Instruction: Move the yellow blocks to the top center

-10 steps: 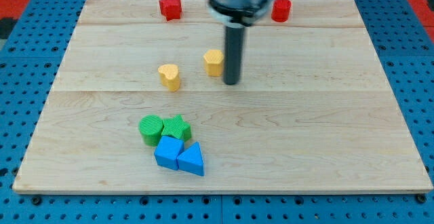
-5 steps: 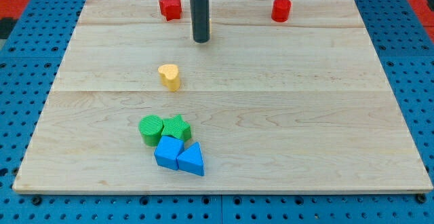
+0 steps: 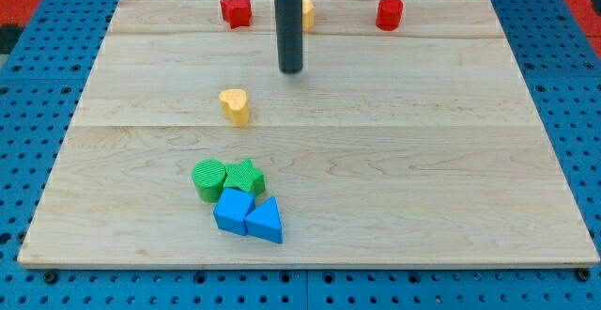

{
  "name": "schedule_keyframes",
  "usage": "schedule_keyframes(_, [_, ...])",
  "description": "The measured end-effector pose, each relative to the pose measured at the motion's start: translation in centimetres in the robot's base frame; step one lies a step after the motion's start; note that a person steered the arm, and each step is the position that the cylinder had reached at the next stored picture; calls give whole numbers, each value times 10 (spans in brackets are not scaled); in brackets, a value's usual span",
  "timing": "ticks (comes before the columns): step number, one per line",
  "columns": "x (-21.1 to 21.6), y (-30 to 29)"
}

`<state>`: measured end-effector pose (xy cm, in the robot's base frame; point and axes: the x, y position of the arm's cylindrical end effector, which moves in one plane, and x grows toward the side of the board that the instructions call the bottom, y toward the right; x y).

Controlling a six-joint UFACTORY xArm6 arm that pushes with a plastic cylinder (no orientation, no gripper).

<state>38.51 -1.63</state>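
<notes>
Camera view, yellow blocks: two; one (image 3: 307,13) at top centre, partly behind my rod; heart-shaped one (image 3: 235,105) mid-board, left of centre.
My tip (image 3: 291,69): below the top yellow, apart; no jaws.
Red blocks: two (image 3: 236,9) (image 3: 389,13).
Green: two (image 3: 209,178) (image 3: 245,176).
Blue: two (image 3: 233,209) (image 3: 266,221).

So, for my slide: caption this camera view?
My tip sits between one yellow block at top center and the yellow heart block.

No writing to read anywhere here: no text, label, brand, number or sign. The pale wooden table (image 3: 423,160) shows only bare grain, the blue perforated surface (image 3: 38,103) around it carries nothing but holes, and the small coloured blocks have plain faces.
</notes>
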Motion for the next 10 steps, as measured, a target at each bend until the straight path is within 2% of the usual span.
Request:
schedule_keyframes(1, [77, -1])
schedule_keyframes(2, [75, -47])
schedule_keyframes(3, [33, -53])
schedule_keyframes(4, [20, -57])
schedule_keyframes(5, [40, -87])
schedule_keyframes(6, [11, -104])
schedule_keyframes(7, [-16, -82])
schedule_keyframes(9, [-60, 2])
schedule_keyframes(10, [-48, 4])
